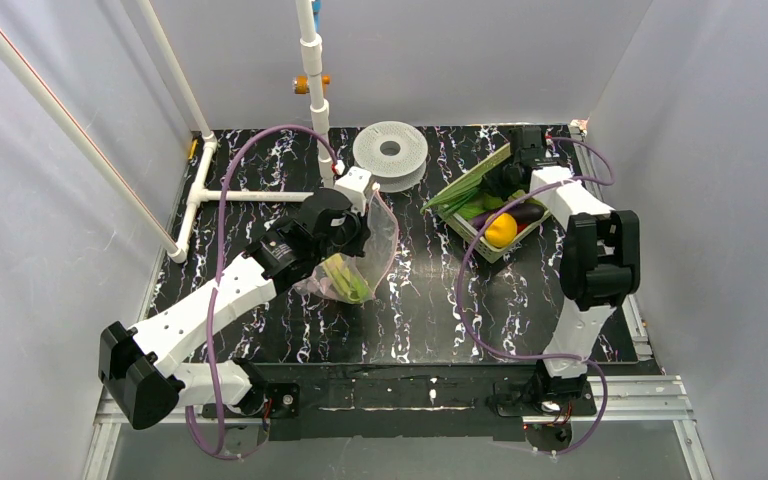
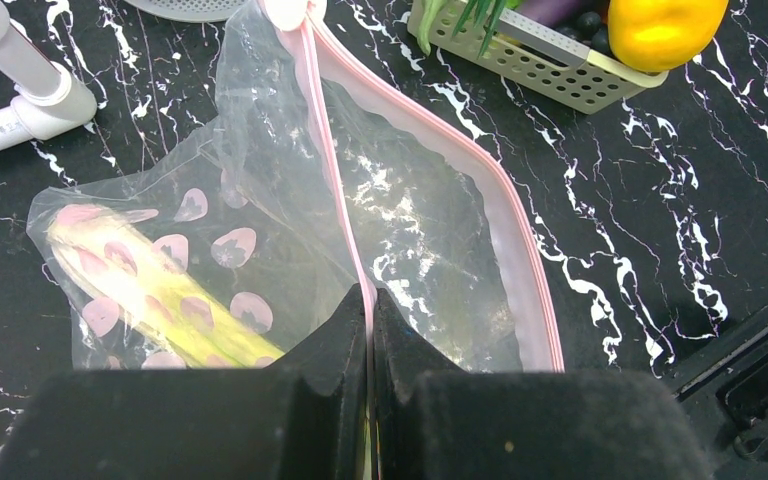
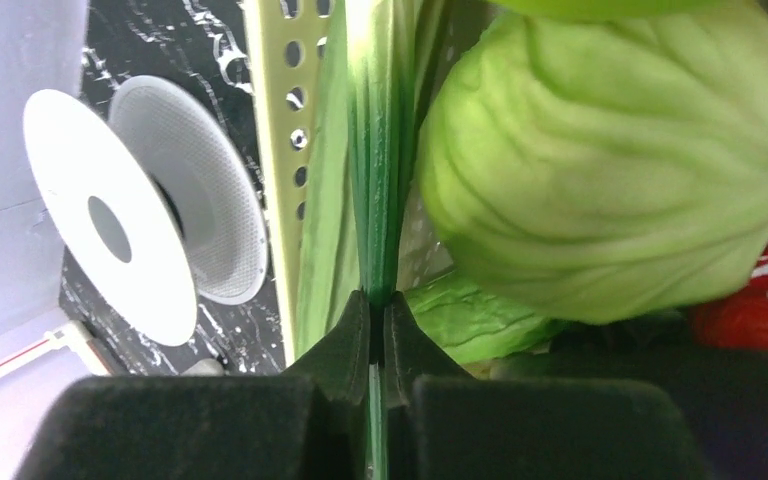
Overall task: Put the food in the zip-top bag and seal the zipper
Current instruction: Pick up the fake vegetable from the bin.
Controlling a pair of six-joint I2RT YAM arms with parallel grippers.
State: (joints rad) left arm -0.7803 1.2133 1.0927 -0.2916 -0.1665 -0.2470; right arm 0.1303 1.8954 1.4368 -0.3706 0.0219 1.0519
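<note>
One crinkly clear plastic bag (image 2: 430, 230), one pale-green stalk (image 2: 155, 290) inside; pink zipper strip (image 2: 322, 150) pinched by left gripper (image 2: 371, 305). Bunch of long green leaves (image 3: 375, 170) clamped by right gripper (image 3: 375, 315), far-right lattice basket (image 3: 272, 150).

In the left wrist view the left gripper (image 2: 370, 295) hides the near end of the yellow-green stalk (image 2: 150, 290) inside the zip-top bag (image 2: 430, 230), and the zipper (image 2: 332, 170) disappears between its closed fingers. The top edge cuts off the lattice basket (image 2: 540, 65) and the yellow piece (image 2: 660, 30). The right wrist view crops the pale green round head (image 3: 600, 170) at top and right. The long green leaves (image 3: 375, 180) pinched in the right gripper (image 3: 376, 300) run past the top edge, and the right edge cuts the red piece (image 3: 750, 300).
</note>
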